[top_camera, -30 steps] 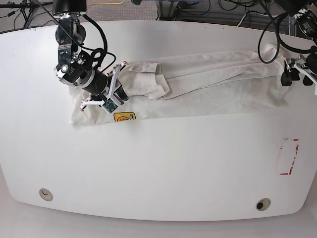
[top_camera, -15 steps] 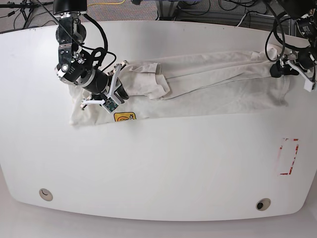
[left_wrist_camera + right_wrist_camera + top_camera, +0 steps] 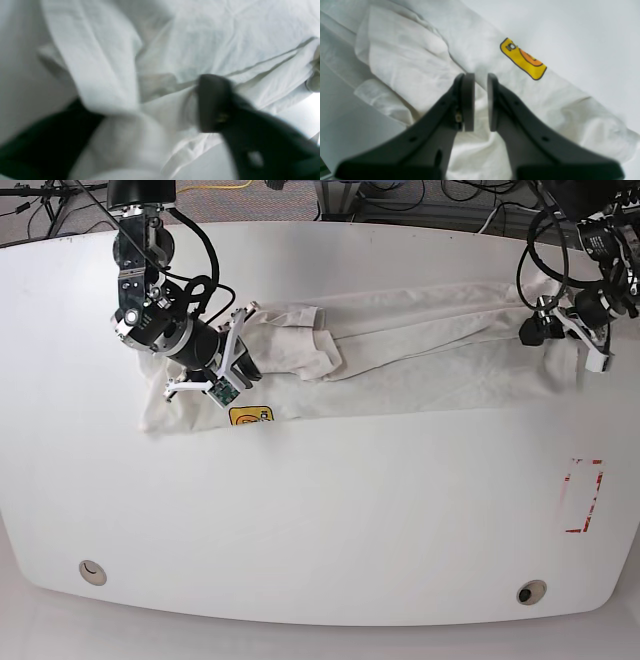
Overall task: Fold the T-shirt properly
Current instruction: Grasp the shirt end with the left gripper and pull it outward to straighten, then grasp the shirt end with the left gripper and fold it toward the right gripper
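The off-white T-shirt [image 3: 430, 350] lies as a long crumpled band across the far half of the table, its yellow label [image 3: 251, 416] at the near left edge. My right gripper [image 3: 240, 372] hovers over the shirt's left end. In the right wrist view its fingertips [image 3: 480, 77] are almost together, with nothing between them, just beside the label [image 3: 522, 58]. My left gripper [image 3: 548, 330] sits on the shirt's right end. The left wrist view is blurred: a bunched fold of cloth [image 3: 120, 82] fills the space between the left gripper's [image 3: 147, 100] two fingers, which stand apart.
The white table [image 3: 330, 510] has a red-outlined mark [image 3: 582, 495] at the right and two round holes [image 3: 92, 571] [image 3: 531, 591] near the front edge. Cables [image 3: 480, 200] hang behind the far edge.
The left arm has travelled left from beyond the shirt's right end onto the cloth, and its jaws have narrowed around a fold. The right arm has stayed put.
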`<control>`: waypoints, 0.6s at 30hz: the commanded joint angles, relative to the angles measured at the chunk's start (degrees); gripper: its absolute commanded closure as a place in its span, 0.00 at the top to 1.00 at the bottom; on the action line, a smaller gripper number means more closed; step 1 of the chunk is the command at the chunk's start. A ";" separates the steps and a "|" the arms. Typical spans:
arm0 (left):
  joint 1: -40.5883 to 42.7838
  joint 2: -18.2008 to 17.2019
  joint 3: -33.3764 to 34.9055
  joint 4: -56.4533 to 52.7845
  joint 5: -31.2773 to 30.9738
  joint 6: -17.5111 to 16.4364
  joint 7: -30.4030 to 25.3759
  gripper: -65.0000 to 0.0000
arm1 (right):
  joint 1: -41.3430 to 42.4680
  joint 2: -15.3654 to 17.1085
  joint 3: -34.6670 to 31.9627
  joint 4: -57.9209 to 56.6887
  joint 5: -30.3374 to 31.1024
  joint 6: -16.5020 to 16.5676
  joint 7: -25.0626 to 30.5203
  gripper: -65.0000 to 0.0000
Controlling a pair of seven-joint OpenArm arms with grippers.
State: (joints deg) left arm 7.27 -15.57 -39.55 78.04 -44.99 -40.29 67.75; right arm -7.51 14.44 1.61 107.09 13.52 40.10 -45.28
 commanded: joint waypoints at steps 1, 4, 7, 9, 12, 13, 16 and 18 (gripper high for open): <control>0.25 -0.38 0.12 0.25 0.82 0.29 1.75 0.26 | 0.78 0.46 0.55 1.00 0.86 -0.10 1.28 0.14; 0.25 -0.38 0.30 0.25 0.99 0.29 1.66 0.03 | 0.78 0.46 0.64 1.00 0.86 -0.10 1.28 0.14; 0.25 -0.47 0.21 2.27 3.10 0.29 1.66 0.00 | 0.78 0.46 0.64 1.00 0.86 -0.10 1.28 0.14; 0.51 -0.38 0.30 6.14 4.95 0.29 1.66 0.00 | 0.78 0.46 0.64 1.00 0.86 -0.10 1.28 0.14; 1.04 0.41 0.30 14.05 7.15 0.29 1.66 0.01 | 0.78 0.46 0.64 1.00 0.86 -0.10 1.28 0.14; 1.83 1.38 0.47 17.30 7.67 0.29 1.66 0.01 | 0.78 0.46 0.64 1.00 0.86 -0.10 1.28 0.14; 3.41 2.87 1.70 25.83 8.03 0.29 1.75 0.01 | 0.78 0.46 0.64 1.00 0.86 -0.10 1.28 0.14; 4.38 3.13 3.64 32.07 7.67 0.29 1.92 0.01 | 0.78 0.46 0.64 1.00 0.86 -0.10 1.28 0.14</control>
State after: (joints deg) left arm 11.31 -12.34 -37.54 103.88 -35.31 -39.53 70.61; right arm -7.51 14.44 2.00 107.09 13.52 40.10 -45.25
